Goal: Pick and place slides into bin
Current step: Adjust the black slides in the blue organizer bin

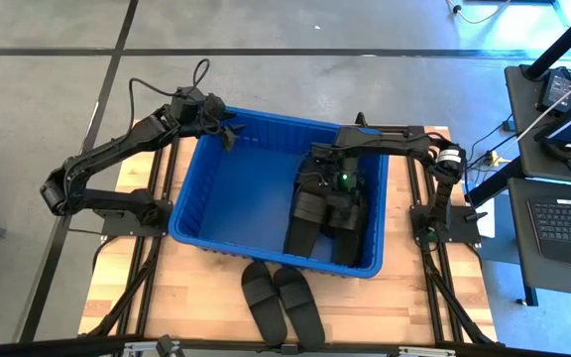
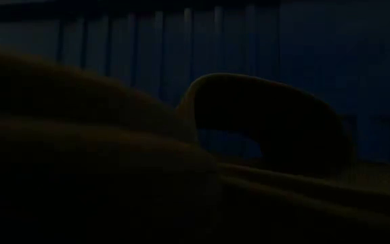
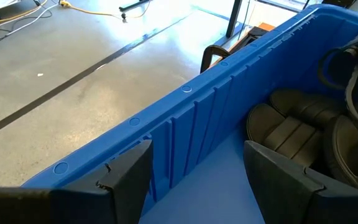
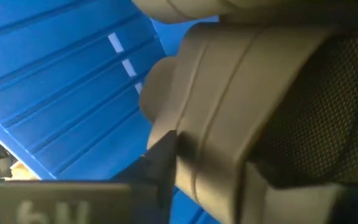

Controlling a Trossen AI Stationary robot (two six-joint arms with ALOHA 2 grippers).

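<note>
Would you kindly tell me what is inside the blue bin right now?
The bin holds black slides piled at its right side, with the right gripper down among them. Its left half is bare blue floor. The exact count is unclear, since the arm covers some.

- The bin (image 1: 236, 188) stands on the bench (image 1: 196, 297), toward its far edge and about midway between the two arms.
- A heap of slides (image 1: 330, 213) lies inside the bin, against its right-hand wall.
- Two more slides (image 1: 284, 302) lie side by side on the bench, just in front of the bin's near wall, touching each other.
- The right tool (image 1: 343, 183) sits down inside the bin, on top of the heap, its fingers on either side of a slide's strap (image 4: 241, 118).
- The left tool (image 1: 228, 134) hangs over the bin's far left corner, above the rim, well apart from the heap.
- A desk with a keyboard (image 1: 563, 220) stands to the right of the bench.
</note>
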